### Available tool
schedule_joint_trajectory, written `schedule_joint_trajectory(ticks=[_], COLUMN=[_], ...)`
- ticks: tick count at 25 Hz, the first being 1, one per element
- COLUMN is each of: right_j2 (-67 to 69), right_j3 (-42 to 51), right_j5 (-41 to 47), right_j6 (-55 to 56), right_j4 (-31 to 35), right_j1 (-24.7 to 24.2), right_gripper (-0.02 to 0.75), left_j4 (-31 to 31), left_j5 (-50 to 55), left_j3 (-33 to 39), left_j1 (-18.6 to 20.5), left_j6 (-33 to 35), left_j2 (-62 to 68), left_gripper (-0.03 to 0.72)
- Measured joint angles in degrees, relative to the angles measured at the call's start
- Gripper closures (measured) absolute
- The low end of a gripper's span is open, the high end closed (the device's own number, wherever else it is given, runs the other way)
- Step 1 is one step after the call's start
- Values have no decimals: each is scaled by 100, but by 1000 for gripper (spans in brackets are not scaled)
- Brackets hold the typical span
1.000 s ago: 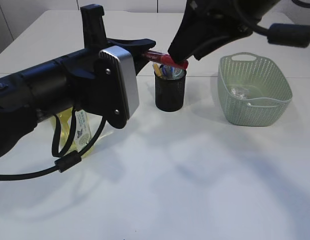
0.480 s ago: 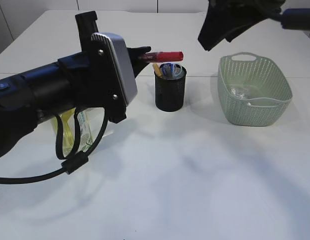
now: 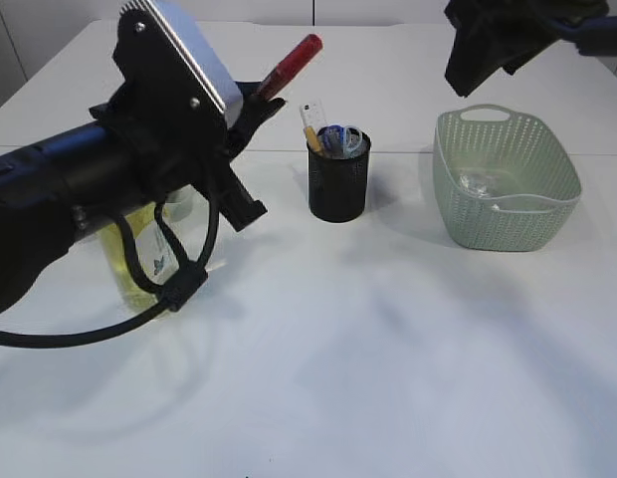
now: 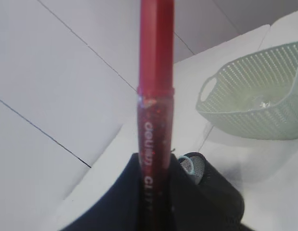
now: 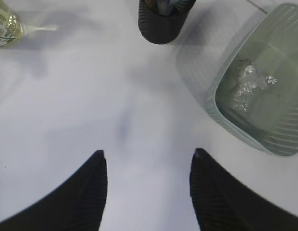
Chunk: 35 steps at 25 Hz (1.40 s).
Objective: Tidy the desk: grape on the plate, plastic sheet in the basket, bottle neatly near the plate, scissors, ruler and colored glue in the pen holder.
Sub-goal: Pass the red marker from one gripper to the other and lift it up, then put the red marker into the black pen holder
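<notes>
A: Glue stick (image 4: 155, 96), red, is clamped at its lower end between the left gripper (image 4: 156, 192) fingers, which are closed tight on the tube.

B: Orientation of the stick?

A: In the exterior view the stick (image 3: 287, 66) points up and to the right, clear of the table, its cap end higher than the pen holder (image 3: 338, 179) and to the left of it. No contact between stick and holder.

B: Contents of the pen holder?

A: A ruler (image 3: 313, 121) and scissors (image 3: 338, 137) stand in it, handles up.

B: State of the right gripper?

A: Right gripper (image 5: 148, 185) has its fingers spread wide apart with nothing between them. It hangs above bare table (image 5: 115, 120), with the pen holder ahead and the basket (image 5: 206, 98) to its right.

B: Basket contents?

A: A crumpled clear plastic sheet (image 5: 247, 84) lies on the basket floor. In the exterior view the basket (image 3: 506, 179) sits to the right of the pen holder, apart from it.

B: Bottle position?

A: Bottle (image 3: 139, 254), with yellow liquid, stands upright at the left of the table, partly hidden behind the left arm (image 3: 80, 189).
</notes>
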Motion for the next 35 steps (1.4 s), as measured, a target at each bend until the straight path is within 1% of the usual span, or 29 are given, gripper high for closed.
schedule_joint_trajectory(ticks=[4,8,11,14,18,21,24,29,32,35], right_j2=[0,0,0,0,0,0,-92,-504,-699,-815], right_j3=[0,204,529,903,1437,1805,2170,2907,3367,3524], right_j5=[4,4,4,4,4,-20,-80,-517,-772,-882], right_j6=[182,380,454,534,671,806,929,1087,1221,1298], right_j4=[-274,-628,-775,-809,-822,-846,-860,-896,-990,-1030], right_j1=[0,0,0,0,0,-25,-46,-50,-148,-299], right_gripper=[301,301,301,321,344,345,346,347,348,349], left_j4=[-78,-264,-367,-396,-483,-532,-540,-544,-544,-553], left_j5=[0,0,0,0,45,278,580,645,699,886], left_j3=[0,0,0,0,-37,-301,-692,-1314,-1862,-2422], left_j1=[0,0,0,0,0,0,0,0,0,0], left_j6=[-1030,-2035,-2624,-2933,-3068,-3091,-3091,-3091,-3101,-3111], left_j2=[0,0,0,0,0,0,24,352,735,1107], left_gripper=[620,620,620,620,620,620,620,620,620,620])
